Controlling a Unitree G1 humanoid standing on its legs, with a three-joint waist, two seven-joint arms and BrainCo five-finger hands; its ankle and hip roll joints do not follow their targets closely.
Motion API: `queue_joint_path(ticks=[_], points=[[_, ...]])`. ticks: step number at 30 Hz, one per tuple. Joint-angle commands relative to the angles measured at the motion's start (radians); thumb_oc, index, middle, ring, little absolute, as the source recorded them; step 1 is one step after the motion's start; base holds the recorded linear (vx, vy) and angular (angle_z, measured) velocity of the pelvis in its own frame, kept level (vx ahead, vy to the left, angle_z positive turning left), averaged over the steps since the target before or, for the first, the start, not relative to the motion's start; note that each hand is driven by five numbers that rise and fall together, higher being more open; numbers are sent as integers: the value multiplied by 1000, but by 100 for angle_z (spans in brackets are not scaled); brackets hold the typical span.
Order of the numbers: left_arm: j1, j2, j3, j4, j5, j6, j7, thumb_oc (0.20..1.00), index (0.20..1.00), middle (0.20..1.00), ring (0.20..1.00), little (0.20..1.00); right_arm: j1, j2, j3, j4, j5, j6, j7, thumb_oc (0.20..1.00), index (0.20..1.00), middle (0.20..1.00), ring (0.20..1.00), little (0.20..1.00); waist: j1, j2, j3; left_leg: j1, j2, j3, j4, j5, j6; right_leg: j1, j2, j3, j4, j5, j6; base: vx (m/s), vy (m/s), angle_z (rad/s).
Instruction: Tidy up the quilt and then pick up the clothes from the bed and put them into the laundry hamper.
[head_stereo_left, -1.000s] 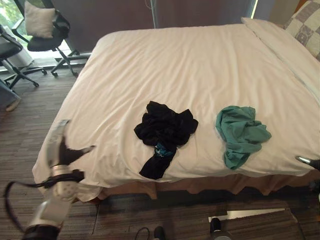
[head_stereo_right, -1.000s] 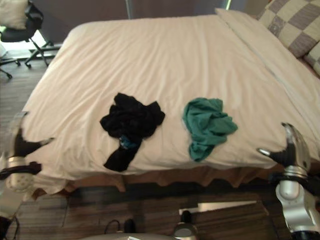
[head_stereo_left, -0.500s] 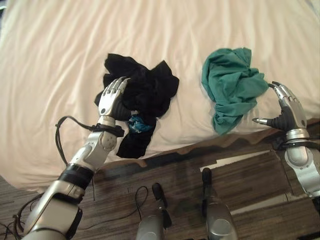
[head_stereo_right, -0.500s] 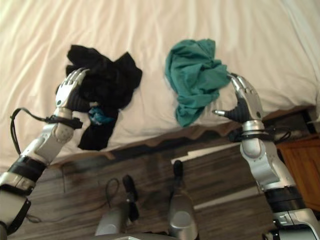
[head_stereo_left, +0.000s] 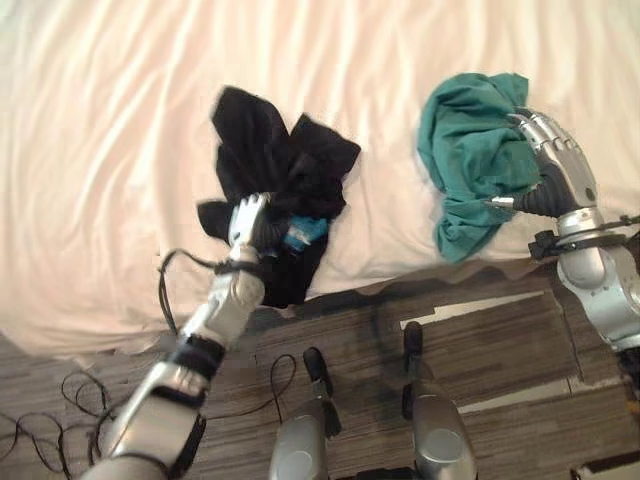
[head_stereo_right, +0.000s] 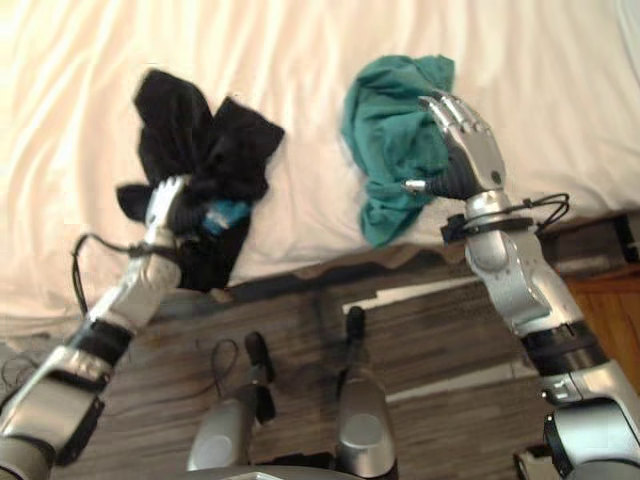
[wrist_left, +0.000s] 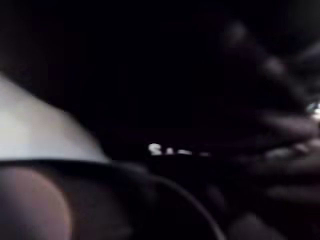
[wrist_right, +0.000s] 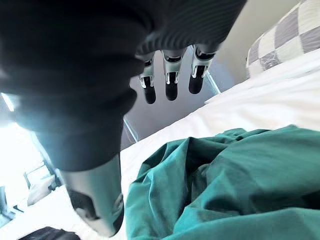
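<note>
A crumpled black garment (head_stereo_left: 280, 170) with a blue patch lies near the front edge of the white quilt (head_stereo_left: 110, 120). My left hand (head_stereo_left: 247, 222) is on its near end, fingers curled into the dark cloth; the left wrist view shows black fabric (wrist_left: 150, 75) up close. To the right lies a bunched teal garment (head_stereo_left: 468, 150). Over its right side hovers my right hand (head_stereo_left: 552, 168), fingers straight and thumb apart. In the right wrist view those fingers (wrist_right: 171, 82) stand above the teal cloth (wrist_right: 235, 185) without touching it.
The quilt's front edge hangs over a strip of wooden floor (head_stereo_left: 480, 360) between me and the bed. A checked pillow (wrist_right: 292, 37) lies at the head of the bed, to the right. A brown wooden piece (head_stereo_right: 605, 300) stands at the far right.
My right hand has moved from beside the teal garment to above it. My left hand has drawn back toward the bed's edge, and the black garment is stretched and bunched around it.
</note>
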Motion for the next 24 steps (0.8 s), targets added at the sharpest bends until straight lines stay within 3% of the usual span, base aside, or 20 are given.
queue_joint_path(ticks=[1, 4, 5, 6, 9, 15, 16, 18, 19, 20, 21, 22, 24], points=[[273, 43, 1, 43, -253, -43, -77, 200, 200, 200, 200, 200, -92, -6, 31, 171, 4, 59, -4, 1000, 1000, 1000, 1000, 1000, 96, -47, -22, -113, 33, -77, 140, -112, -35, -113, -95, 11, 203, -225, 38, -26, -46, 23], [353, 55, 46, 41, -345, -55, -88, 200, 200, 200, 200, 200, -113, 29, 50, 339, 67, 76, 7, 1000, 1000, 1000, 1000, 1000, 125, -36, -17, -118, 28, -92, 138, -106, -35, -108, -100, -8, 212, -229, 35, -24, -47, 24], [412, 69, 98, 52, -397, -53, -98, 200, 200, 200, 200, 200, -108, 73, 28, 493, 168, 90, 21, 476, 476, 476, 476, 476, 154, -20, -10, -116, 24, -112, 137, -103, -35, -98, -106, -29, 230, -240, 32, -27, -58, 34], [433, 74, 126, 68, -417, -47, -110, 200, 200, 200, 200, 200, -95, 101, 9, 562, 226, 94, 40, 200, 200, 200, 200, 200, 165, -13, -10, -116, 22, -121, 137, -102, -35, -93, -110, -41, 238, -246, 30, -6, -55, 28], [475, 75, 193, 141, -477, -30, -136, 200, 200, 200, 200, 200, -42, 165, -28, 616, 343, 81, 88, 200, 200, 200, 200, 200, 189, 2, -17, -112, 20, -145, 136, -98, -35, -80, -119, -71, 265, -262, 28, 10, -33, 50], [508, 21, 309, 257, -620, -16, -159, 200, 200, 200, 200, 200, 131, 305, 7, 435, 404, 21, 182, 200, 200, 200, 200, 200, 237, 4, -54, -83, 16, -193, 114, -97, -34, -35, -123, -138, 299, -297, 28, 50, -59, 36], [500, -8, 328, 272, -673, -24, -155, 200, 200, 200, 200, 200, 164, 365, 55, 379, 414, -7, 215, 200, 200, 200, 200, 200, 270, 1, -73, -82, 14, -234, 96, -82, -43, -4, -110, -185, 286, -315, 22, 48, -114, 44], [492, -20, 337, 266, -705, -29, -146, 200, 200, 200, 200, 200, 177, 405, 83, 353, 421, -22, 231, 200, 200, 200, 200, 200, 291, 2, -88, -86, 13, -261, 82, -71, -53, 27, -104, -230, 266, -322, 21, 91, -161, 68], [484, -39, 330, 234, -746, -31, -151, 200, 200, 200, 200, 200, 198, 462, 116, 319, 447, -33, 255, 200, 200, 200, 200, 200, 328, 4, -112, -83, 17, -288, 77, -81, -73, 91, -101, -307, 242, -364, 20, 61, -138, 55], [483, -38, 329, 232, -746, -31, -152, 200, 200, 200, 200, 200, 198, 462, 114, 319, 447, -33, 254, 200, 200, 200, 200, 200, 327, 7, -110, -97, 11, -290, 79, -62, -66, 84, -105, -320, 236, -339, 15, 86, -147, 77], [458, -50, 305, 191, -767, -40, -143, 200, 200, 200, 200, 200, 215, 541, 91, 310, 604, -49, 260, 200, 200, 200, 200, 200, 334, -5, -127, -110, 40, -177, 110, -70, -59, 165, -111, -426, 193, -356, 21, -23, -19, 133], [444, -57, 297, 182, -768, -42, -133, 200, 200, 200, 200, 200, 223, 580, 68, 293, 704, -65, 256, 200, 200, 200, 200, 200, 314, -12, -134, -122, 88, -14, 140, -58, -53, 193, -114, -483, 183, -353, 23, 52, 33, 194], [455, -59, 302, 173, -783, -32, -124, 200, 200, 200, 200, 200, 254, 644, 35, 243, 887, -79, 261, 200, 200, 200, 200, 200, 282, -18, -164, -78, 166, 212, 143, -54, -37, 229, -113, -542, 185, -334, 27, 83, 302, 230]])
